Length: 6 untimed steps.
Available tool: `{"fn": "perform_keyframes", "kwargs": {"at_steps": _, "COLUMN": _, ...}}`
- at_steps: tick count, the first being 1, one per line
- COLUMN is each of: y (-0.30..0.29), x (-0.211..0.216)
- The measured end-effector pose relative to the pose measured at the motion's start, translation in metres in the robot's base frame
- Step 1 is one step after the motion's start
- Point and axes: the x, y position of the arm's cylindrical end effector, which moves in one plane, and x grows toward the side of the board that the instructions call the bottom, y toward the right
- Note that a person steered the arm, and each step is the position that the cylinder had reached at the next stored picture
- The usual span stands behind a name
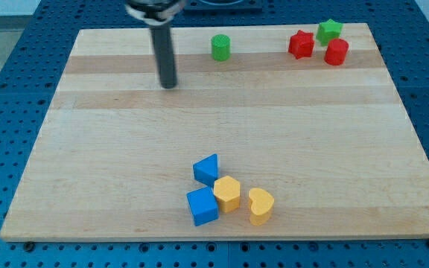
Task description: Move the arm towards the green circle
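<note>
The green circle (220, 48) is a small green cylinder standing near the view's top edge of the wooden board (110, 164), a little right of centre-left. My tip (169, 85) rests on the board to the left of and slightly below the green circle, about a rod's width several times over away, not touching it. The dark rod rises from the tip toward the view's top.
A red star (301, 45), a green star (329, 30) and a red cylinder-like block (337, 52) cluster at the top right. A blue triangle (207, 169), a blue cube (202, 206), a yellow hexagon (228, 193) and a yellow heart (261, 205) cluster near the bottom centre.
</note>
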Motion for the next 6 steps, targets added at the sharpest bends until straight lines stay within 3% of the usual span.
{"fn": "perform_keyframes", "kwargs": {"at_steps": 1, "y": -0.016, "x": -0.052}}
{"fn": "perform_keyframes", "kwargs": {"at_steps": 2, "y": -0.012, "x": -0.048}}
{"fn": "perform_keyframes", "kwargs": {"at_steps": 3, "y": 0.041, "x": -0.056}}
{"fn": "perform_keyframes", "kwargs": {"at_steps": 6, "y": 0.065, "x": -0.054}}
